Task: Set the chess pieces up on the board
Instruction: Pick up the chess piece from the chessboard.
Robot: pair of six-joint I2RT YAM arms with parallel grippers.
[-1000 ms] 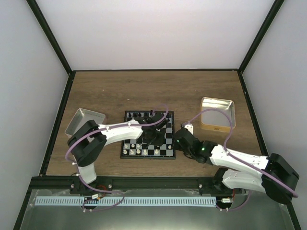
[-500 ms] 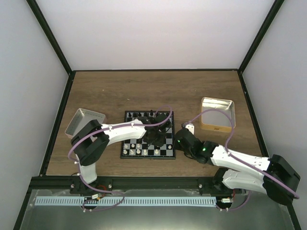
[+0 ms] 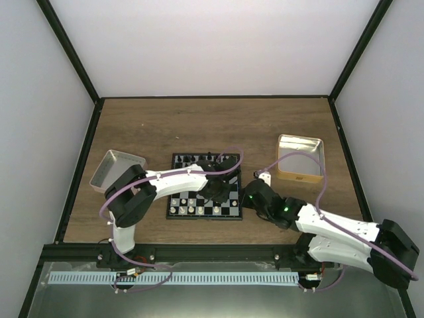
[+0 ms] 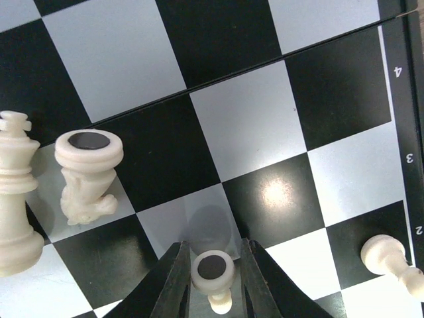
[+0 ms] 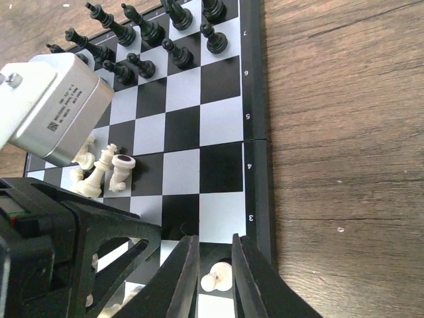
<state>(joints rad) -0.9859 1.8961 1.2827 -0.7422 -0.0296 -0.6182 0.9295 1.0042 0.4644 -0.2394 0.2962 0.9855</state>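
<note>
Since a second back our left gripper (image 4: 211, 281) had slid toward the small black-and-white chequered board's (image 3: 177, 159) right side and pinched a tipped-over cream-white pawn (image 4: 213, 275), axis nearer horizontal, while the right gripper (image 5: 214, 275), narrow, hovered empty near an upright cream-white piece (image 5: 217, 277).

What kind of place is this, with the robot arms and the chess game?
Probably a robot test booth, not a home: a wooden table closed in by plain white walls, with a chessboard laid out in front of two bolted-down arms.

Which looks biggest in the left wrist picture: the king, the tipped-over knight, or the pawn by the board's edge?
1. King.
2. Knight.
3. Pawn.
All lie at a similar distance, so this ranking seems fair.
</note>
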